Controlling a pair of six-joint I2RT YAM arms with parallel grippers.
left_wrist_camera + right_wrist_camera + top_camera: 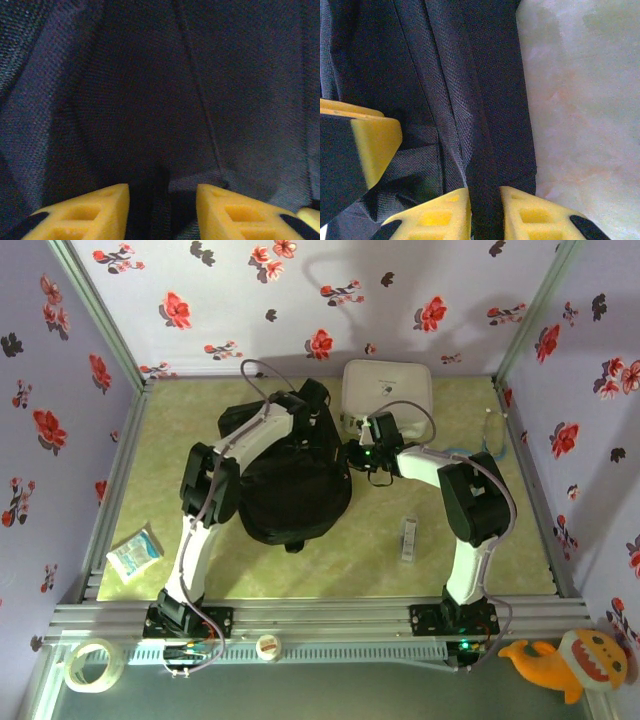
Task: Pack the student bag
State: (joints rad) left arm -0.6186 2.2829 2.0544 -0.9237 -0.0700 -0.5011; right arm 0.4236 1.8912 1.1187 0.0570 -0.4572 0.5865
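Flowery wallpaper [330, 310] all round, greenish table [480, 560]. Black backpack [295, 490] lies flat mid-table, w/ a white case [388, 388] just behind its right corner. Left gripper [162, 200] is on the bag's far end, jaws abt halfway open, fabric fold in the gap but not pinched afaict. Right gripper [485, 207] is at the bag's right edge, jaws nearly closed, clamping a strip of the backpack.

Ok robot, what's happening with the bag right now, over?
Right claw shut on the student bag, pinching its fabric edge. Left claw open, close over bag fabric. White case nearby, not blocking.
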